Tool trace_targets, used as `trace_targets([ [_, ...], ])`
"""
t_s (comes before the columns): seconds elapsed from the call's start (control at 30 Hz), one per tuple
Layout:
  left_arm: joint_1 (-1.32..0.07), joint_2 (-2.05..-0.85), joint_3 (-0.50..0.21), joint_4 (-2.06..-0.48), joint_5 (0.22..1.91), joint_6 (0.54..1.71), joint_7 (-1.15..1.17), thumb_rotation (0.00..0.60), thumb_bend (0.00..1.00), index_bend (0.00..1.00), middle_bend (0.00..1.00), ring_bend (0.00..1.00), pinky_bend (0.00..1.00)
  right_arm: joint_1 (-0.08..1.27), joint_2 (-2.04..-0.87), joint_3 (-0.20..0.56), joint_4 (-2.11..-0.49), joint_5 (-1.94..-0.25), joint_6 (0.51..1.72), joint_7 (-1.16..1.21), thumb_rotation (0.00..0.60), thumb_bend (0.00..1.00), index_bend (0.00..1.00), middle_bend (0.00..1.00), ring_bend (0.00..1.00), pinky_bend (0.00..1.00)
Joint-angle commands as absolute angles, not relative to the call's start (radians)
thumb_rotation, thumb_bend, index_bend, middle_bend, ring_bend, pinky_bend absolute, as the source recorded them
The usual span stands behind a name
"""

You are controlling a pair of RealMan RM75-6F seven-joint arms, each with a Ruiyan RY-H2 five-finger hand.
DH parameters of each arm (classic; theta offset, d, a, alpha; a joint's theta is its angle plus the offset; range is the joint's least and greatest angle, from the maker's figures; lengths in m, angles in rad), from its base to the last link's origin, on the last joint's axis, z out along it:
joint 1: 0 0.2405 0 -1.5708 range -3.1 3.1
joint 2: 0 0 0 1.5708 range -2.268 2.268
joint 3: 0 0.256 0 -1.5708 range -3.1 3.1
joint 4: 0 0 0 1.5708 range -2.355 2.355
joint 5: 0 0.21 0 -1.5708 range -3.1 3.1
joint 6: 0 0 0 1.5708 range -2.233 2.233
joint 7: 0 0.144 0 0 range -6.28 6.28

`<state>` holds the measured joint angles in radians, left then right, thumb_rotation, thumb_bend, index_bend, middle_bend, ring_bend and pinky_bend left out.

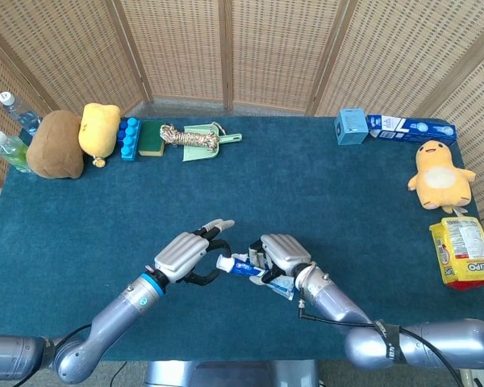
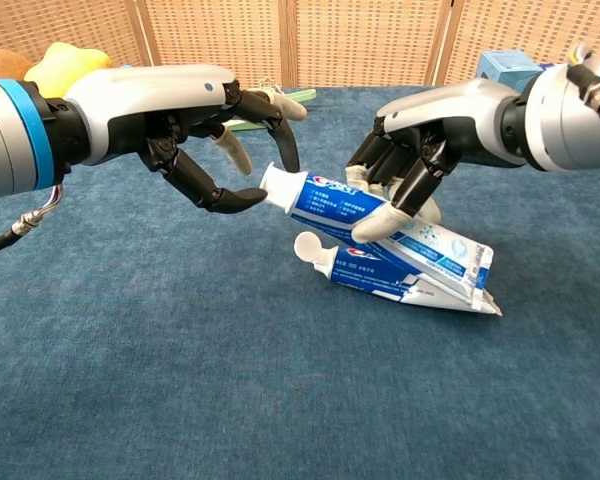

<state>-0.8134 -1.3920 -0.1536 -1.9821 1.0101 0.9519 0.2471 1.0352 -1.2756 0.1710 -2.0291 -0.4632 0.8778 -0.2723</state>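
Near the front middle of the blue table [image 1: 323,193], the right hand [image 2: 420,150] grips a toothpaste tube [image 2: 360,205], its fingers wrapped over the tube's middle and its thumb pressed on the near side. The tube is lifted and tilted, its white cap end raised toward the left hand [image 2: 195,125]. That hand has its thumb and fingers curved around the cap end, a dark fingertip touching the cap from below and another coming down from above; whether they truly pinch it I cannot tell. A second toothpaste tube [image 2: 400,280] lies flat on the cloth just under the first, its round white cap pointing left and its crimped tail to the right.

Nothing else lies close to the hands. Along the far left edge sit two clear bottles [image 1: 12,129], a brown cushion [image 1: 55,145], a yellow plush [image 1: 99,129], a blue studded toy block, a green sponge [image 1: 152,138], a coil of rope [image 1: 181,136] and a green dustpan [image 1: 206,139]. At the far right are a light blue box [image 1: 351,126], a long blue carton [image 1: 410,127], a yellow duck toy [image 1: 440,173] and a yellow packet [image 1: 464,251].

The table cover looks like short, felt-like fabric. The tubes are glossy, soft plastic, blue and white. A woven wicker screen [image 1: 226,48] stands behind.
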Motion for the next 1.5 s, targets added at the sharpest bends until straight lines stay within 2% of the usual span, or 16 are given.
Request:
trace_targets([
  [0.03,-0.815,-1.393,-0.154,-1.981,1.009,0.952,0.247,0.600,0.38,0.37,0.04,0.00,0.25,1.033,-1.270,0.177,-2.031,-0.460,0.863,-0.253,0.600,0.51,0.82,0.70,0.66,0.67],
  [0.67,-0.823,-1.402,-0.156,-1.969,1.002,0.965,0.255,0.600,0.38,0.48,0.05,0.00,0.26,0.974,-1.200,0.233,-2.019,-0.502,0.751,-0.046,0.600,0.54,0.82,0.71,0.67,0.68],
  [1.0,-0.818,-1.401,-0.152,-1.968,1.006,0.969,0.247,0.600,0.38,0.49,0.05,0.00,0.26,0.935,-1.183,0.278,-1.997,-0.524,0.697,0.090,0.600,0.56,0.83,0.72,0.69,0.70],
  [1.5,-0.805,-1.389,-0.145,-1.975,1.029,0.976,0.232,0.598,0.38,0.49,0.05,0.00,0.26,0.915,-1.170,0.298,-1.956,-0.529,0.665,0.189,0.600,0.58,0.83,0.74,0.72,0.73],
])
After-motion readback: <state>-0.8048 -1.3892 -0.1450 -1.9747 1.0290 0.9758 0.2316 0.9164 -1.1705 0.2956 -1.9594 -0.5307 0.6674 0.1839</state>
